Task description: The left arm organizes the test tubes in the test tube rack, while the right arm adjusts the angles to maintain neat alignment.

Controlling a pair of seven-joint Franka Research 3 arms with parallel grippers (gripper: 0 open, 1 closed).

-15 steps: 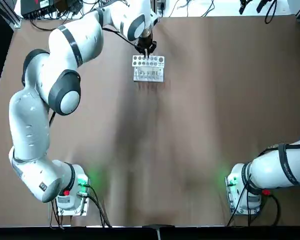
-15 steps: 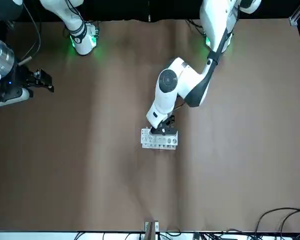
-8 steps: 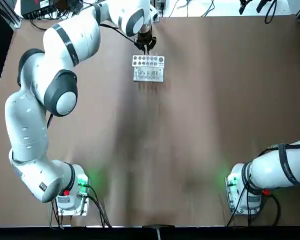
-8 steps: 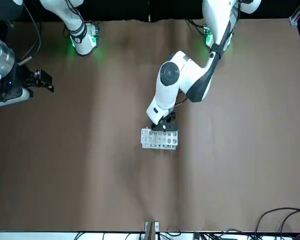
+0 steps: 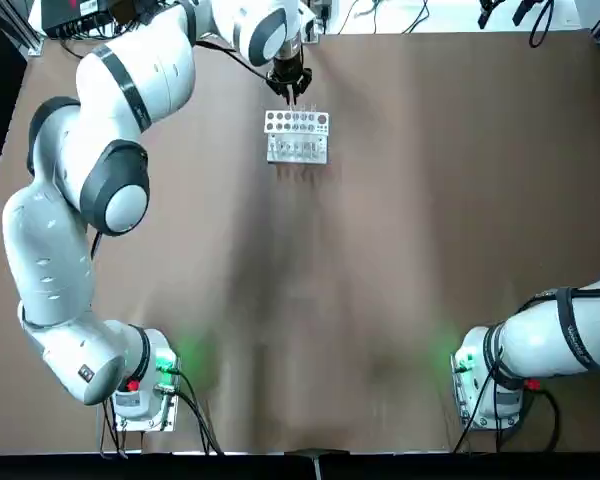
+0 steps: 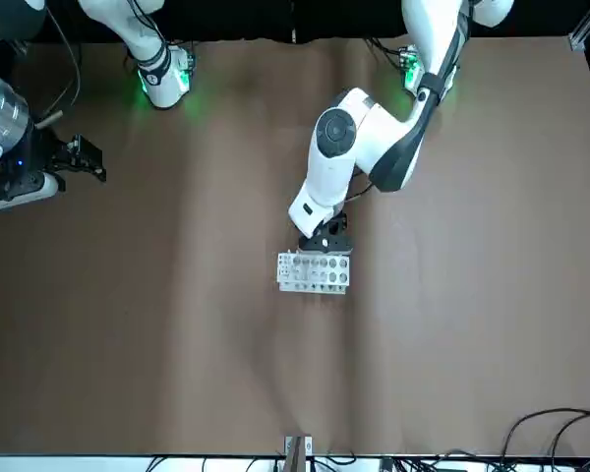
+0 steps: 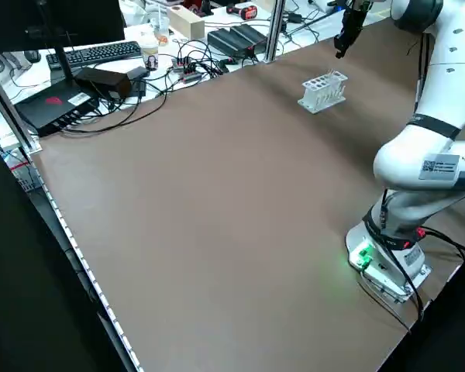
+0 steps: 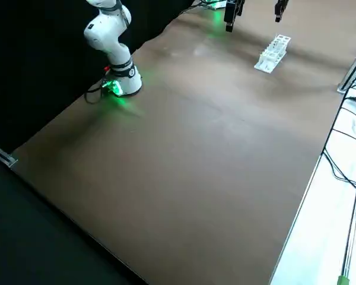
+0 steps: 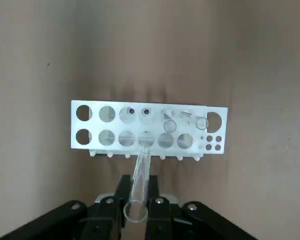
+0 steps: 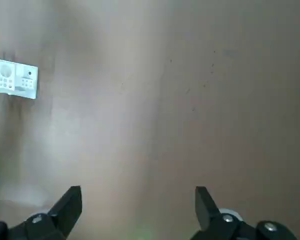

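The left gripper's black fingers (image 9: 153,192) pinch a clear glass-like tube (image 9: 140,185); misaligned lowering could strike the white perforated rack (image 9: 90,125). The right gripper (image 10: 138,200) idles aside, fingers spread.

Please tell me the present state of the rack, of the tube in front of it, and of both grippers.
Test tube rack: upright on the table, partly filled.
Test tube: between the left fingertips, leaning, its lower end at the rack.
Left gripper: closed on that tube.
Right gripper: open, away from the rack.
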